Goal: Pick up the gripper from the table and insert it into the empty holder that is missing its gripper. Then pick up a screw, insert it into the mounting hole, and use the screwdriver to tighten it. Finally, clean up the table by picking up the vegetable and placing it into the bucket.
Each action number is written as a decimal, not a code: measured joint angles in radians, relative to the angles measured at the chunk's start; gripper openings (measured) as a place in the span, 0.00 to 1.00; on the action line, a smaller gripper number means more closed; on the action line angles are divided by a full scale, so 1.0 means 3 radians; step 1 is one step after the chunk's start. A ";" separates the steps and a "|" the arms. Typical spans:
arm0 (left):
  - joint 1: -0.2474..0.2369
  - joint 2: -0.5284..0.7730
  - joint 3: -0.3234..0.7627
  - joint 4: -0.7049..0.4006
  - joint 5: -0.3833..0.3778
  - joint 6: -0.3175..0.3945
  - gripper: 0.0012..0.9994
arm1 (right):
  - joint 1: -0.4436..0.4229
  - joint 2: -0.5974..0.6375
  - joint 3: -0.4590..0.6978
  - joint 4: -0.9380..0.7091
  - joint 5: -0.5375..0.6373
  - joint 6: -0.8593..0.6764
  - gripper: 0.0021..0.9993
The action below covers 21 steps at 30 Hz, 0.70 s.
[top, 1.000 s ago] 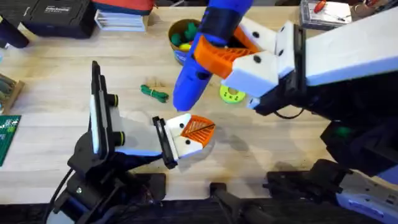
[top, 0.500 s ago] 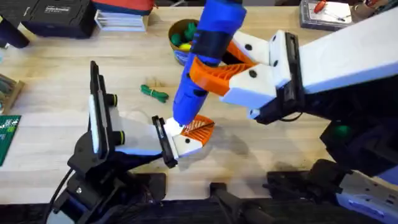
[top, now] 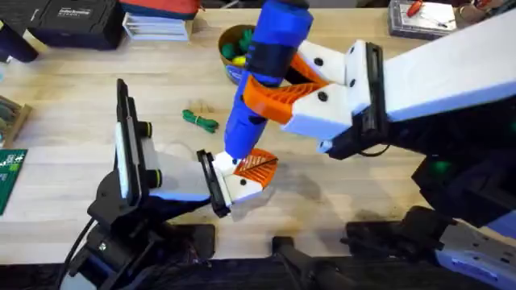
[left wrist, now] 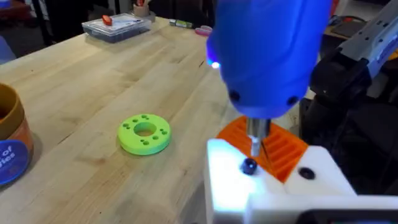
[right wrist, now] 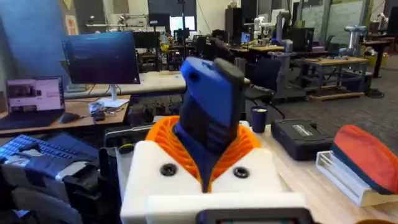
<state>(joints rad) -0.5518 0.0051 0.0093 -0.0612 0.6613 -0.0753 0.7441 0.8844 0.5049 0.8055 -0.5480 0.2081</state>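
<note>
Gripper (top: 246, 173) with orange fingertip seated at the left gripper (top: 216, 181), whose fingers' state I cannot tell, vegetable (top: 200, 121) beyond, screwdriver (top: 262, 76) bit on its screw (left wrist: 249, 166), clenched in right gripper (top: 282, 89), bucket (top: 234, 44) behind.

**Lighting and image quality across the three views**

Overhead view: even, bright illumination on the pale wooden table (top: 97, 129); a soft shadow lies on the wood just beyond the left gripper (top: 250, 173). The screwdriver (top: 262, 76), raised toward the camera, appears large and slightly blurred. Left wrist view: the screwdriver body above the fingers is out of focus, a small blue lamp glows on it, and the white finger block glares. Right wrist view: the background room is softly blurred.
</note>
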 joint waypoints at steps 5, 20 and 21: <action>0.0000 0.0001 0.0000 0.0000 0.0000 0.0000 0.01 | 0.0000 0.0010 0.0000 -0.0009 0.0001 -0.0001 0.03; 0.0000 0.0001 0.0000 0.0000 0.0000 0.0000 0.01 | 0.0000 0.0010 0.0000 -0.0161 0.0004 -0.0023 0.03; 0.0000 0.0001 0.0000 0.0000 0.0000 0.0000 0.01 | 0.0000 0.0010 0.0000 -0.0161 0.0004 -0.0023 0.03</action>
<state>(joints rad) -0.5518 0.0055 0.0093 -0.0612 0.6613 -0.0753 0.7441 0.8875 0.5049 0.7570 -0.5468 0.2012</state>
